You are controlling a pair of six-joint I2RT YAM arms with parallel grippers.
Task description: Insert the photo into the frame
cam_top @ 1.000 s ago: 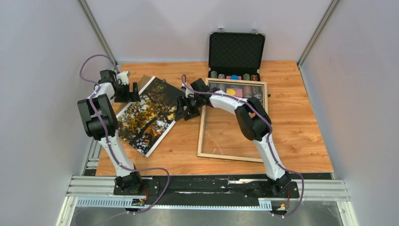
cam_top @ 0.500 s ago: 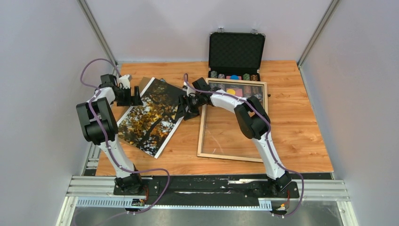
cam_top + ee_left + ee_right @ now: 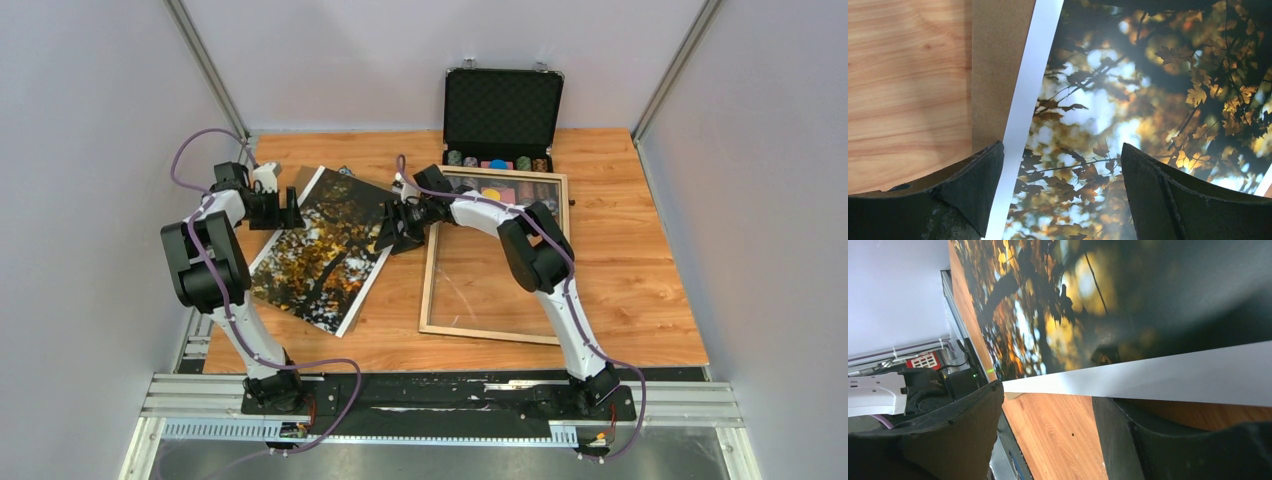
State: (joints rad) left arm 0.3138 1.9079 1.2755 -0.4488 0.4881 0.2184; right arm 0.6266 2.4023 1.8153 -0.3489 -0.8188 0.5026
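Photo (image 3: 320, 250) lies left-centre on table (image 3: 640, 290), skewed, picture side up. Brown backing panel (image 3: 998, 65) shows under its far-left edge. Frame (image 3: 490, 335) is just to the R, wood side up, not touching the photo, far end over the open chip case (image 3: 502, 105).

L gripper (image 3: 292, 212): over photo's white strip, jaws wide, holding nothing.

R gripper (image 3: 388, 236): at photo's R edge, jaws part open, edge runs across the gap by the fingers (image 3: 948, 440), not clamped. Edge looks raised off the wood there.

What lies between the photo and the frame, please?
In the top view, the right gripper sits at the right edge of the photo; nearer the arms, the gap is bare table.
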